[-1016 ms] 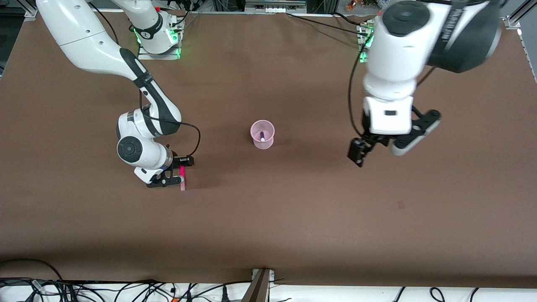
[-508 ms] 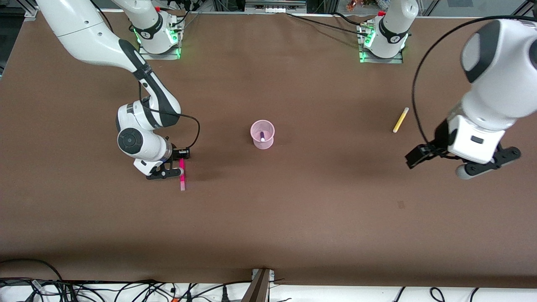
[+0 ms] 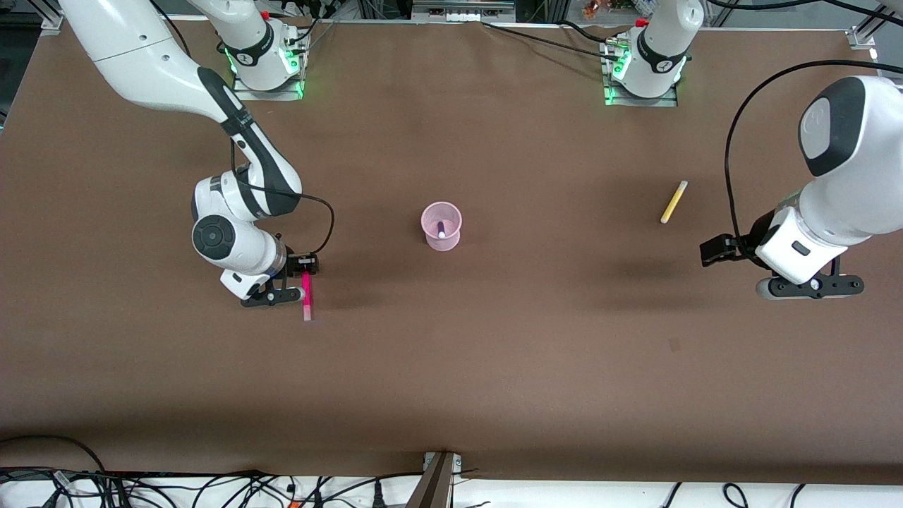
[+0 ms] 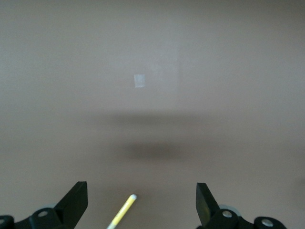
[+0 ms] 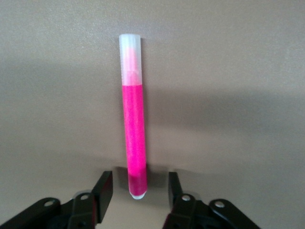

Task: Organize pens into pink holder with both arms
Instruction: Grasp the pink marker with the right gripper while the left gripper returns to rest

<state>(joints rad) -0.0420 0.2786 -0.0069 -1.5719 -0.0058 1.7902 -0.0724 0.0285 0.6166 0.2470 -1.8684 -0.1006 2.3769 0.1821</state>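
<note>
Matt brown table cover (image 3: 451, 367); translucent pink plastic holder (image 3: 441, 226); glossy magenta pen (image 5: 133, 138) with frosted cap.

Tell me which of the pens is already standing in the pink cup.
The purple pen: it stands inside the pink holder. The magenta pen lies between the right gripper fingers; the yellow pen lies on the table toward the left arm's end.

Brown table (image 3: 451, 367): cup (image 3: 441, 227), three pens
</note>
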